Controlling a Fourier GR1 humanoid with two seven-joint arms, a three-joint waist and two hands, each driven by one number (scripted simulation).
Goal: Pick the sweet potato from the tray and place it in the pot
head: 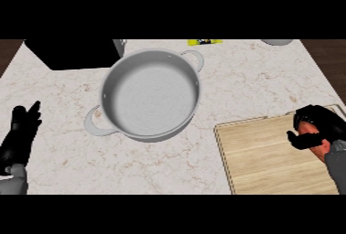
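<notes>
A large grey pot point(152, 93) with two loop handles stands on the marble counter, left of centre, and holds nothing. At the lower right lies a wooden tray point(270, 160). Over the tray's right side my right hand point(317, 125) has its fingers curled round the reddish-orange sweet potato point(313, 137), which shows only in part beneath the fingers and thumb. I cannot tell whether the sweet potato touches the tray. At the left edge my left hand point(20, 135) rests open with its fingers pointing up, well away from the pot.
A black box-like object point(74, 52) sits at the back left beside the pot. A small yellow item point(205, 42) lies at the back edge, and a grey round object point(277, 42) shows at the back right.
</notes>
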